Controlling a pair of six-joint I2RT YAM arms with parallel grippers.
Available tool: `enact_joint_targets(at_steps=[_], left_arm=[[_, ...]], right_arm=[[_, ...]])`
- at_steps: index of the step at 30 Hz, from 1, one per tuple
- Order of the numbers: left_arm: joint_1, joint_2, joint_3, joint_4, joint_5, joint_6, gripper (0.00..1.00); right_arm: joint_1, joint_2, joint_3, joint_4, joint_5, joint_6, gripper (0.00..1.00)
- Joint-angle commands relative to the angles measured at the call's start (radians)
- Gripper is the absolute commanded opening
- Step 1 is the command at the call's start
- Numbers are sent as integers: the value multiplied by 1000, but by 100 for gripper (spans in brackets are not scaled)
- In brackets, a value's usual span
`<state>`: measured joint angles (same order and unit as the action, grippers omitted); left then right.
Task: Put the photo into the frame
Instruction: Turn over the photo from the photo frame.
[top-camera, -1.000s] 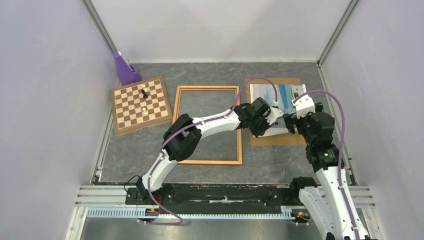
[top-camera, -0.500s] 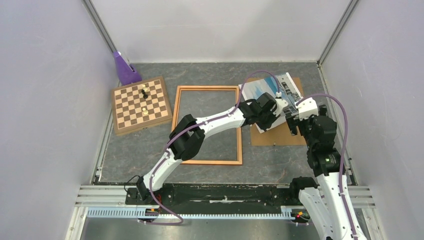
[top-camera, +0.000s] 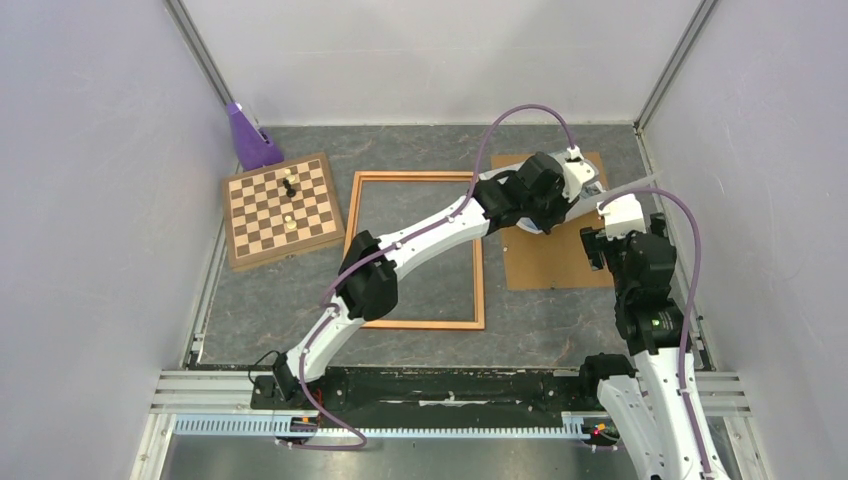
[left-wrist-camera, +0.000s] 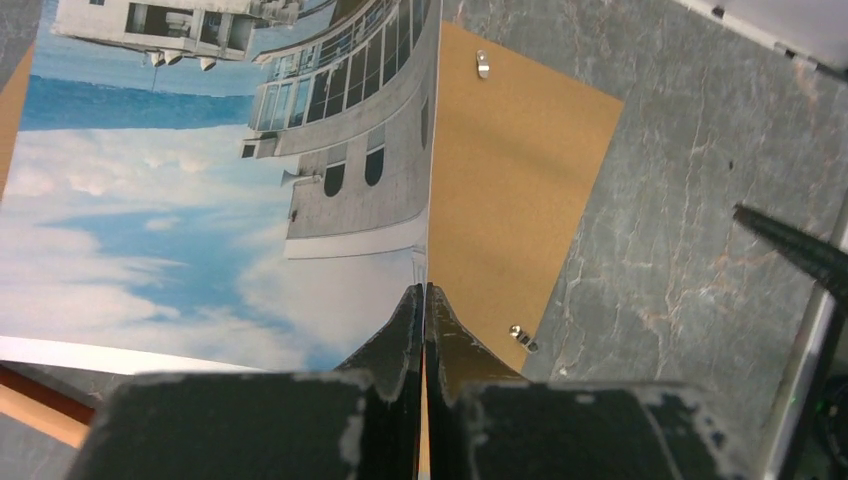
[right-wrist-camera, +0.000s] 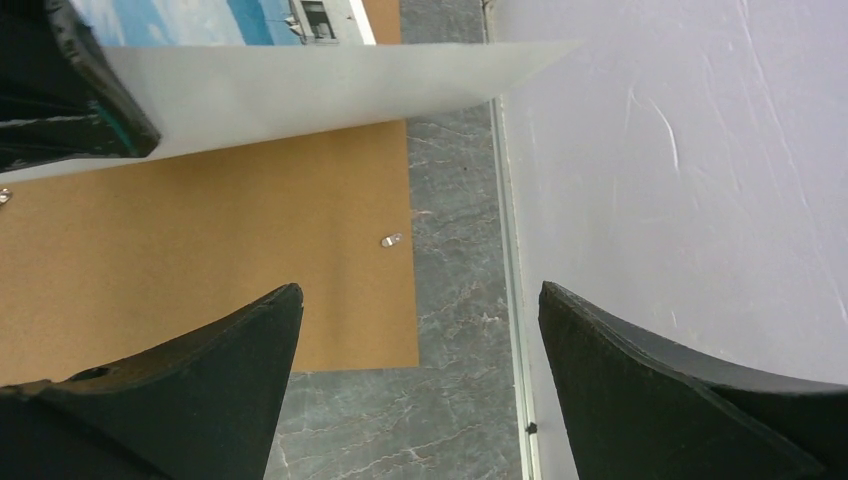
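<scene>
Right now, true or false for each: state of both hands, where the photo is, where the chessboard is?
1. The left hand is shut on the photo's edge. True.
2. The right hand grips the photo too. False: the right hand is open and holds nothing.
3. The photo lies inside the frame. False: it is held raised over the backing panel; the frame holds nothing.
4. In the top view, the chessboard lies left of the frame. True.

The photo (left-wrist-camera: 200, 200) is smooth paper, the panel (left-wrist-camera: 510, 170) matt hardboard.
</scene>
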<state>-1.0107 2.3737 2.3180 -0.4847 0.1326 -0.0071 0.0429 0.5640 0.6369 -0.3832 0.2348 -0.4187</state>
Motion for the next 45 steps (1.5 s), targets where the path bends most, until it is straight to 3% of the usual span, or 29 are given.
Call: enact_joint_targets(at_steps=[1,9,16,24,28,35,45], left_arm=[[-2,-105,15,-65,35,129,2],[-23,-248,-107,-195,6,346,2],[-22,-363,-189,-262,-11,360,2],[-2,-408,-55,-315,-112,375,2],[58,-427,12,-318,-112,296,2],[198,-543,12,-322,17,195,2],[339,-719,-30,-454,306,299,2]], right_arm=[[-6,-5,-5,21,47,9,91],[-9,7,4,25,52,11,91],[-21,7,69,26,94,39,92],[-24,49,253,-10,77,81,94],[-24,100,323,-24,37,96,95],[-24,179,366,-3,-110,119,98],[-24,305,371,70,-546,31,98]])
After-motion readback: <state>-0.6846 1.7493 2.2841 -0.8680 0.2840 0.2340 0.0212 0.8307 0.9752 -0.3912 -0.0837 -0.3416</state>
